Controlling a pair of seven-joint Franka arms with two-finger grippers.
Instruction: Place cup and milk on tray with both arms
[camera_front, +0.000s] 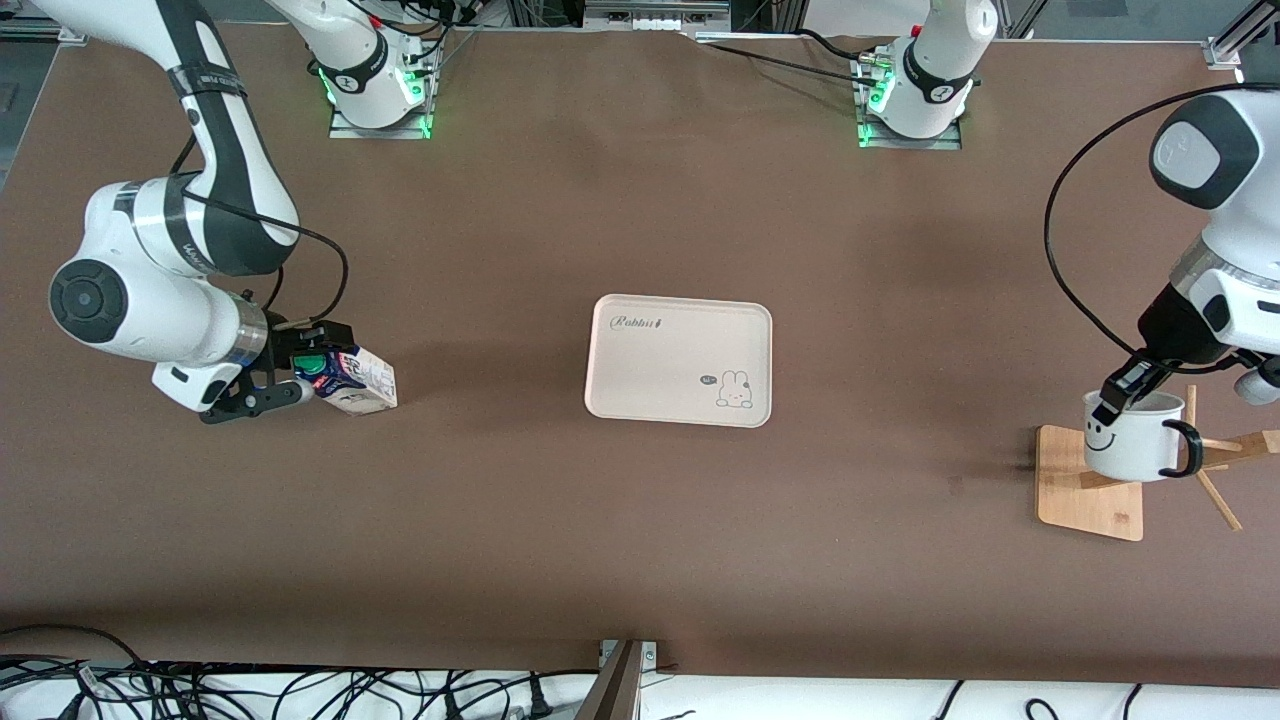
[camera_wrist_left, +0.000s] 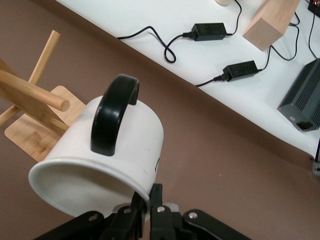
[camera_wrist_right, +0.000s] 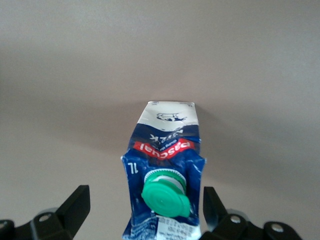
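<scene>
The right gripper (camera_front: 290, 378) is set around the top of the milk (camera_front: 352, 379), its jaws spread wide with a finger (camera_wrist_right: 75, 207) on either side of the carton and a gap to each; no contact is visible. The milk stands on the table (camera_front: 500, 200) toward the right arm's end, its green cap (camera_wrist_right: 165, 197) turned toward the wrist camera.

The left gripper (camera_front: 1118, 392) is closed narrowly on the rim of the cup (camera_front: 1135, 448), one finger inside and one outside the wall. The cup is held tilted over the wooden rack base (camera_front: 1095, 500), beside the rack's pegs (camera_wrist_left: 32, 92), at the left arm's end of the table.

The table is covered in plain brown. The tray (camera_front: 680, 360) lies flat at its middle, with nothing on it. Cables (camera_front: 300, 690) lie on a white strip along the table's near edge.
</scene>
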